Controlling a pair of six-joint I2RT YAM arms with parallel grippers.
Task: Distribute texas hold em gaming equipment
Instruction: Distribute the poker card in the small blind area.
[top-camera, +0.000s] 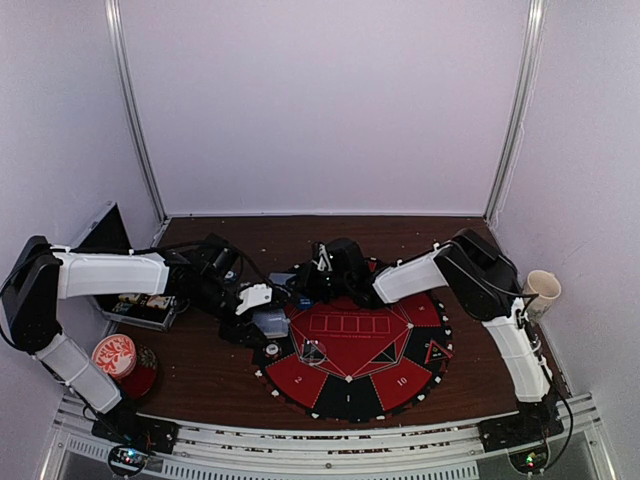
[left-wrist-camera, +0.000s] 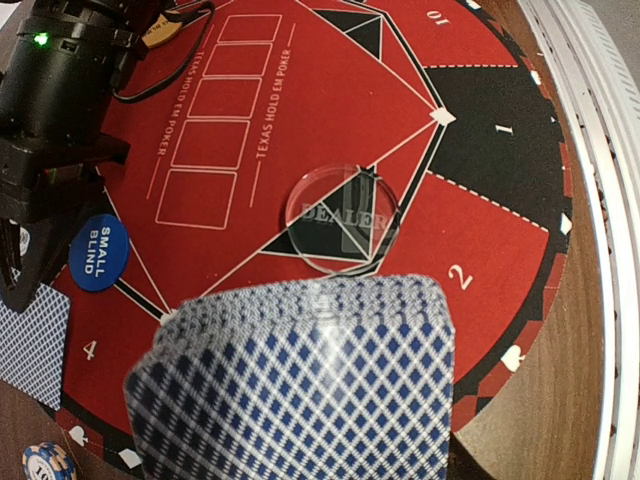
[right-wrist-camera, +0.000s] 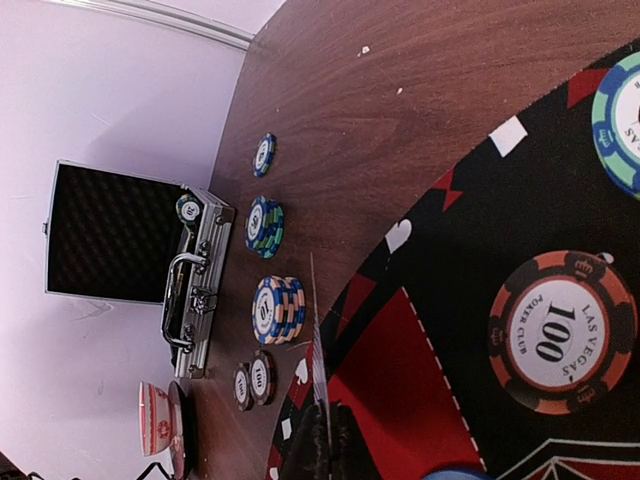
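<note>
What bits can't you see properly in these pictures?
Left wrist view: near card shows only its back and hides the mat under it.
Right wrist view: thin card is edge-on, just a line.
Right wrist view: green chip is cut off by the right edge.
Right wrist view: case's bottom half is side-on, its insides mostly hidden.

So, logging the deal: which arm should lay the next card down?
Probably right: the right gripper seems shut on a single card at the edge of the mat, while the left gripper holds the deck.
</note>
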